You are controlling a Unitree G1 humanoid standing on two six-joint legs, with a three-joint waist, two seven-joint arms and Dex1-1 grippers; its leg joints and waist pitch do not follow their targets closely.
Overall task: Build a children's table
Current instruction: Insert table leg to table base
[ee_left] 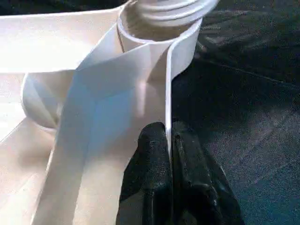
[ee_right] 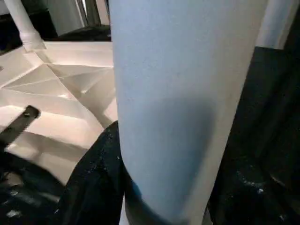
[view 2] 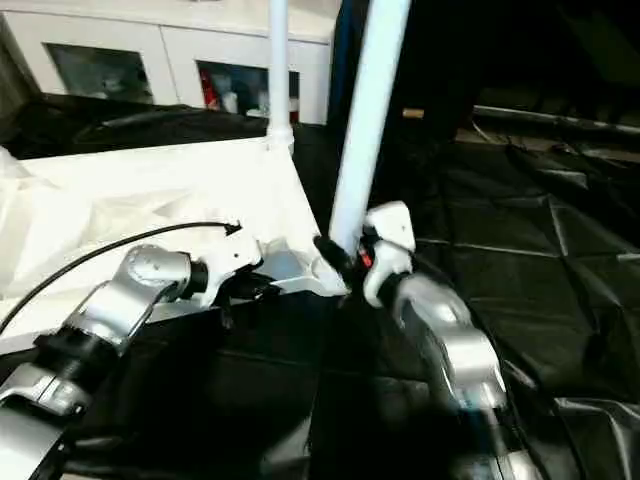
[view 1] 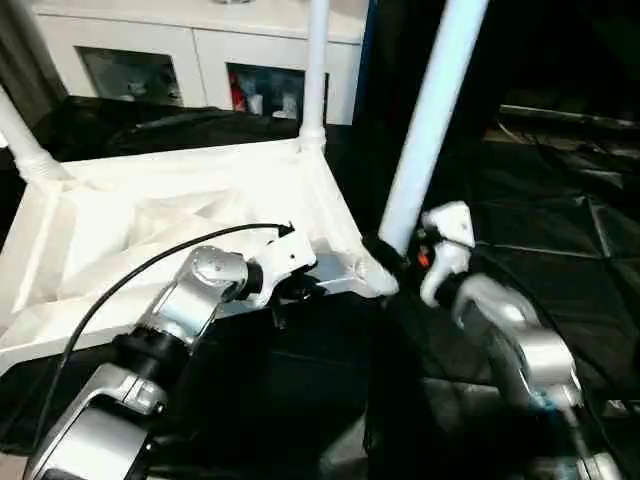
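The white tabletop lies upside down on the black-draped work table, with tube legs standing in its far corner sockets. At the near corner, the left gripper is clenched on the tabletop's thin raised rim, just beside the corner socket. The right gripper grasps another tube leg rising steeply from that same socket

White tube leg held between the black gripper fingers beside the tabletop.
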